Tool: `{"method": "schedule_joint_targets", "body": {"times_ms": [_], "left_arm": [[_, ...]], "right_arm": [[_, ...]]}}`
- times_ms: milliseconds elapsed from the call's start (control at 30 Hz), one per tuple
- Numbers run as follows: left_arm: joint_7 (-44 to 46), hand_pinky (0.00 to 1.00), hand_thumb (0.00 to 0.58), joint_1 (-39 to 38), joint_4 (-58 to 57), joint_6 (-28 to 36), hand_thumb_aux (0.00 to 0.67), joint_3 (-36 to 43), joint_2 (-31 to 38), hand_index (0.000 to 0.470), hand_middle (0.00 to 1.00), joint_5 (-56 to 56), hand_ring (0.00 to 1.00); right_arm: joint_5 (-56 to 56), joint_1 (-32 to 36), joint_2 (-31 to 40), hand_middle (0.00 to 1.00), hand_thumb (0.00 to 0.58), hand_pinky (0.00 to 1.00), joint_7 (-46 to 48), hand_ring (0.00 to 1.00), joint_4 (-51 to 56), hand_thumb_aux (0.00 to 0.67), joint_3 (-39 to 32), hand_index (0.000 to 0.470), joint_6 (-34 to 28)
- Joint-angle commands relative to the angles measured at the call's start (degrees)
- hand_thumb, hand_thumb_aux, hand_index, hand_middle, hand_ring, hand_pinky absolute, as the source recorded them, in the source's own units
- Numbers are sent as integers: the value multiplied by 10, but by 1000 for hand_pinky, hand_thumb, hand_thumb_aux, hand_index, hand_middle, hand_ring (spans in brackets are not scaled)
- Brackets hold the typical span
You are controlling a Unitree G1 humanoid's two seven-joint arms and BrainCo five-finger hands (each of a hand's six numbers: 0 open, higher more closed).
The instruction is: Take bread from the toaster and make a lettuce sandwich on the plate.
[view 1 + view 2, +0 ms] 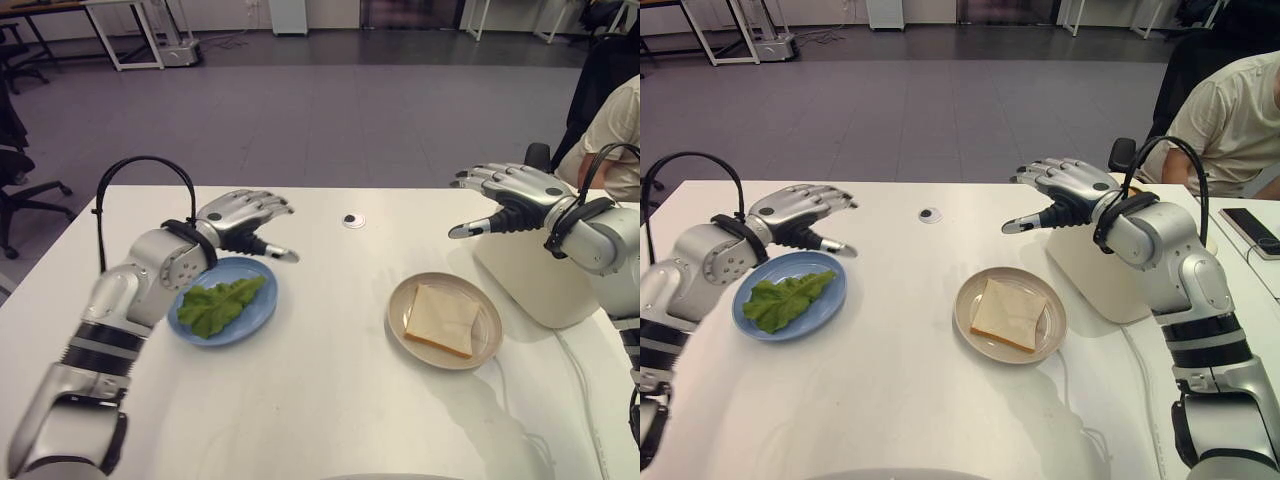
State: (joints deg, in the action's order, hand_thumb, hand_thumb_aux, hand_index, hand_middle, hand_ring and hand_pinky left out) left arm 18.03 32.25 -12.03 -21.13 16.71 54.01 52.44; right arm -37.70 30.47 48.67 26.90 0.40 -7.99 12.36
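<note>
**On the table: one slice laid, lettuce waiting, both hands empty**

On the white table there are two plates. The bread lies flat on the plate near the middle, a little toward the right. The lettuce lies on the blue plate at the left. The toaster stands at the right, just beside the plate with the bread.

The left hand hangs over the far edge of the blue plate. Its fingers are stretched out and apart and hold nothing. The lettuce is below and nearer than the fingertips, not touching them. The right hand is above the toaster, also spread and empty, with the thumb pointing toward the middle of the table. The bread on the plate is lower and nearer than this hand, clearly apart from it. I cannot tell whether another slice sits in the toaster, because the hand covers its top.

I judge the lettuce to be very light, limp and easy to tear. It would be better pinched gently at its thicker end, toward the right of the blue plate, than scooped from the flat middle. Bread is light and soft and dents under pressure, so a slice in the toaster should be held by its upper edge with a mild grip on both faces.
</note>
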Motion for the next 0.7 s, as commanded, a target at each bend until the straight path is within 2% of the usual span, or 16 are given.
{"method": "schedule_joint_targets", "body": {"times_ms": [33,233,467,700], "left_arm": [[10,0,0,14,-60,-11,0,23,41,0,0,46,0],[105,0,0,-21,-67,31,0,23,61,0,0,43,0],[206,0,0,-66,-12,36,0,27,76,0,0,20,0],[205,0,0,-67,-8,45,0,59,50,0,0,66,0]], "right_arm": [[8,-12,11,0,0,0,8,0,-1,0,9,0,-2],[8,-11,12,0,0,0,9,0,7,0,6,0,6],[10,-20,18,0,0,0,8,0,5,0,12,0,10],[7,-18,11,0,0,0,9,0,2,0,5,0,12]]}}
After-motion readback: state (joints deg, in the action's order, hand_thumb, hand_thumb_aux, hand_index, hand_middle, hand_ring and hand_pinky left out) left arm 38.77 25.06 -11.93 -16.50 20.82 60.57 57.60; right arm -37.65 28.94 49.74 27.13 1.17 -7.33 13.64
